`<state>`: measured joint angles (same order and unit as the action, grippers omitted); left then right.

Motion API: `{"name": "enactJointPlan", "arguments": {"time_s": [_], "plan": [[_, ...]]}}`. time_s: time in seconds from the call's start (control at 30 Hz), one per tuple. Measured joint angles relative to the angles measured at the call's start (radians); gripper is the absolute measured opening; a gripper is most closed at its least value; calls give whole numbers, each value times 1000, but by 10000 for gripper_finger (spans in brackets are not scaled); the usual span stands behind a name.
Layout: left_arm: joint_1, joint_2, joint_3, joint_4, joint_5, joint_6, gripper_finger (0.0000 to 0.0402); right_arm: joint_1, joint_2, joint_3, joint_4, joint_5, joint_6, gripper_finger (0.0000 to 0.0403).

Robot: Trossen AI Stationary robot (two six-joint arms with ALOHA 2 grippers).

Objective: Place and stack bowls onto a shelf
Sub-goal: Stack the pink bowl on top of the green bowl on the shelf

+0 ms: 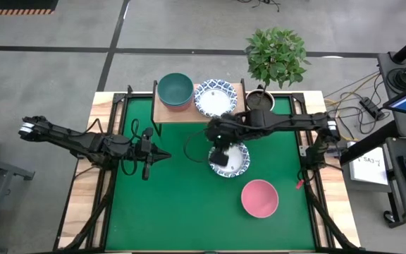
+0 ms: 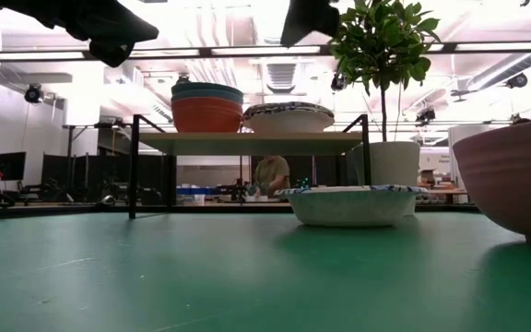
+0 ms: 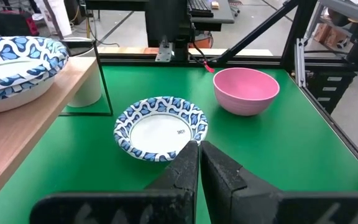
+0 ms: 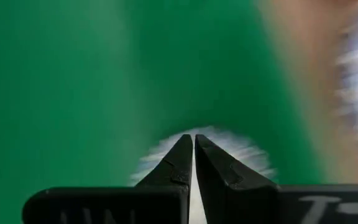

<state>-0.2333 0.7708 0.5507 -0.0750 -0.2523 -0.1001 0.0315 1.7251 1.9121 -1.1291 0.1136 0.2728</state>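
A white bowl with a blue patterned rim rests on its base on the green table, also in the low view and the left wrist view. My right gripper hangs shut well above it, empty; its wrist view shows the blurred bowl below the fingertips. A pink bowl stands near the front right. The shelf at the back carries a stack of a teal, a blue and a red bowl and a patterned bowl. My left gripper waits shut at mid-left.
A white plant pot with a leafy plant stands just right of the shelf at the table's back edge. Black frame rails run along the table's left and right sides. Green table shows open at the front left.
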Motion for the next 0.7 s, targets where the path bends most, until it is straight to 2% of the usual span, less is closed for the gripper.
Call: {"name": "enactJointPlan", "arguments": {"time_s": [0.07, 0.13, 0.27, 0.43, 0.53, 0.7], "plan": [[0, 0, 0, 0, 0, 0, 0, 14, 1, -1, -2, -179, 123, 9], [0, 0, 2, -3, 0, 0, 0, 39, 2, -3, -1, -256, 229, 14], [-1, 0, 20, 0, 0, 1, 0, 113, 11, -8, -33, -273, 385, 44], [-7, -1, 50, -1, 0, 30, 0, 214, 29, -21, -66, -254, 624, 107], [-11, -2, 72, -4, 0, 54, 0, 275, 66, -21, -96, -217, 780, 142], [-20, -2, 101, -4, 0, 72, 0, 358, 166, -21, -198, -241, 1024, 172]]}}
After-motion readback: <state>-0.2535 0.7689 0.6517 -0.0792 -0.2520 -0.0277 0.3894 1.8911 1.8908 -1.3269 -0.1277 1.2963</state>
